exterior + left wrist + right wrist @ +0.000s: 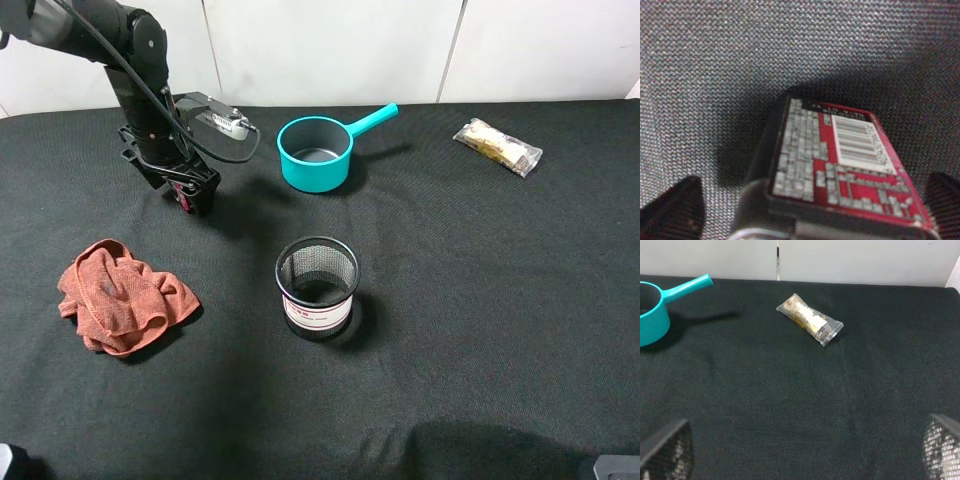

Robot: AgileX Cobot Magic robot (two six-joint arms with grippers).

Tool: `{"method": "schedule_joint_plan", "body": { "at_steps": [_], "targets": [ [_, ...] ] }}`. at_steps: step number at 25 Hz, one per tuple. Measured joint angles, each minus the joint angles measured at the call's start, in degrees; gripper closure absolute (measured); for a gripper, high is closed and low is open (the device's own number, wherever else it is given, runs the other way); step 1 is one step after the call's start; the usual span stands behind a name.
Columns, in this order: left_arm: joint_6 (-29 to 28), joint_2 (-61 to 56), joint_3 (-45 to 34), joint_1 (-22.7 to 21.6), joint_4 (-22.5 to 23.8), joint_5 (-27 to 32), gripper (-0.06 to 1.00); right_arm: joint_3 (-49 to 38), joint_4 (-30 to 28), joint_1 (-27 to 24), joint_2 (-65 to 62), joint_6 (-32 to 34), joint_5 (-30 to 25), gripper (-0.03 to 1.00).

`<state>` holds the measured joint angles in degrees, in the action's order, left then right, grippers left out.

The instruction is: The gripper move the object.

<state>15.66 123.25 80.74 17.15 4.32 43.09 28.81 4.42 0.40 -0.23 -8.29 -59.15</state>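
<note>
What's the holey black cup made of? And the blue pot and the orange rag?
Mesh cup: probably black metal wire, matte; you can see through its holes. Pot: smooth teal, maybe plastic or coated metal, can't tell. Rag: soft woven cloth, crumpled in folds.

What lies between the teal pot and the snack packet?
Nothing: only bare black cloth separates the pot and the packet, as the high view and right wrist view show.

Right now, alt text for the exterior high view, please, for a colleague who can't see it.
The left end effector is down around a small black and red box at the back left of a black table. A teal pot sits to its right, a mesh cup at centre, a reddish cloth front left and a snack packet back right.
</note>
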Motion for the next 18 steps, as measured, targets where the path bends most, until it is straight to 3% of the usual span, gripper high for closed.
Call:
{"method": "schedule_joint_plan", "body": {
  "at_steps": [10, 18],
  "targets": [
    [0.00, 0.00, 0.00, 0.00, 0.00, -0.04, 0.47, 0.00, 0.00, 0.00, 0.00, 0.00, 0.00, 0.27],
    [0.00, 0.00, 0.00, 0.00, 0.00, -0.04, 0.48, 0.00, 0.00, 0.00, 0.00, 0.00, 0.00, 0.27]
  ]
}}
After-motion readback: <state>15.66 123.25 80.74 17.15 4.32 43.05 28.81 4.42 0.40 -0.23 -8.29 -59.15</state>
